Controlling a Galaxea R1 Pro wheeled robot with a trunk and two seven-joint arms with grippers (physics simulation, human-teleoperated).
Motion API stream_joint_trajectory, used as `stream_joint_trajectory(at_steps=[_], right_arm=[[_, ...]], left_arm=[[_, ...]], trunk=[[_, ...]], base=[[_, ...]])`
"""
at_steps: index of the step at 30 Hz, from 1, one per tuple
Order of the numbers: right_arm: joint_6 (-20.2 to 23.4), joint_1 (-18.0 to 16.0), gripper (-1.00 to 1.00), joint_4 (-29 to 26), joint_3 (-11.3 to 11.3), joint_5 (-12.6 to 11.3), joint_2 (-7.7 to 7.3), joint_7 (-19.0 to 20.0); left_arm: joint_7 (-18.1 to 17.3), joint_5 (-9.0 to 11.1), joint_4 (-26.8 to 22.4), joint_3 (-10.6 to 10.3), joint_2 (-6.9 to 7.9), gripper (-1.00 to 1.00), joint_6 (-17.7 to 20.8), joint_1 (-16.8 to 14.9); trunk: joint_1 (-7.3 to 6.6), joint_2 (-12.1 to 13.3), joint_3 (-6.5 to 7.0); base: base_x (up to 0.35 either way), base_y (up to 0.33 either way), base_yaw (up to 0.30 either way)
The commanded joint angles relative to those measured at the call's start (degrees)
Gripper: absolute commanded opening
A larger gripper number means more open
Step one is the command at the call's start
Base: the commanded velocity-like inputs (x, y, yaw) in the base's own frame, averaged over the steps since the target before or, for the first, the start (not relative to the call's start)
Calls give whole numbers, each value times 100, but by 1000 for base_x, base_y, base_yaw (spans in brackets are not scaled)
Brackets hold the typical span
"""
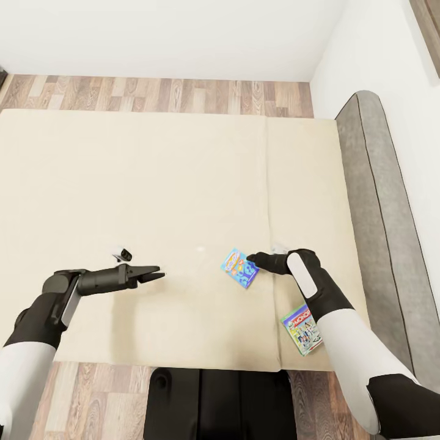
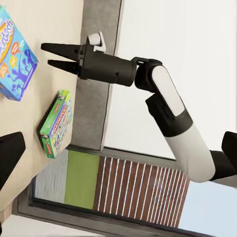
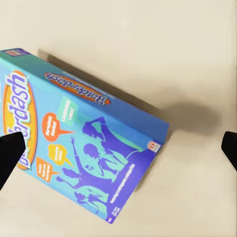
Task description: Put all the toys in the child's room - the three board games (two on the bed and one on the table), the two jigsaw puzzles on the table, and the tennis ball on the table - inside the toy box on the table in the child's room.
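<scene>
Two board games lie on the cream bed (image 1: 134, 195). The small blue one (image 1: 239, 267) (image 3: 84, 148) (image 2: 14, 59) is left of the mattress seam. The Monopoly one (image 1: 302, 330) (image 2: 55, 123) lies by the near right corner. My right gripper (image 1: 252, 261) (image 2: 48, 55) is open and hovers just over the blue box's right edge. In the right wrist view one fingertip (image 3: 10, 158) overlaps the box and the other (image 3: 230, 148) is off it, over bare mattress. My left gripper (image 1: 154, 274) is open and empty, well to the left of the blue box.
A grey padded headboard (image 1: 373, 201) runs along the bed's right side against the white wall. Wood floor (image 1: 159, 95) lies beyond the far edge of the bed. My dark base (image 1: 214, 403) stands at the near edge.
</scene>
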Motion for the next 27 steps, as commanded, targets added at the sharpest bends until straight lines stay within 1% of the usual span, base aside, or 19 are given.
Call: stream_joint_trajectory(at_steps=[1, 2, 3, 6, 9, 15, 27], right_arm=[[14, -2, 100, -6, 8, -62, -1, -65], [14, -3, 100, -6, 6, -63, -1, -71], [14, -3, 100, -6, 4, -65, -1, -80], [14, -3, 100, -19, 1, -72, -1, -89], [28, -3, 100, -77, 0, -75, -1, -92], [46, -3, 100, -149, -1, -77, -2, -95], [47, -3, 100, -164, -1, -85, -2, -95]], left_arm=[[-22, 0, -1, 2, 51, 100, 59, 18], [-22, 3, -1, 5, 98, 100, 57, 34], [-22, 8, -1, 14, 176, 100, 55, 58], [-22, 12, -1, 30, 267, 100, 53, 82], [-22, 14, 0, 62, 305, 100, 52, 93], [-22, 16, 0, 99, 317, 100, 52, 98], [-22, 16, 0, 106, 313, 100, 52, 100]], trunk=[[4, -9, -6], [4, -9, -6], [4, -9, -6], [4, -9, -11], [4, -9, -22], [4, -9, -57], [4, -9, -161]], base=[[0, 0, 0], [0, 0, 0], [0, 0, 0], [0, 0, 0], [0, 0, 0], [0, 0, 0], [0, 0, 0]])
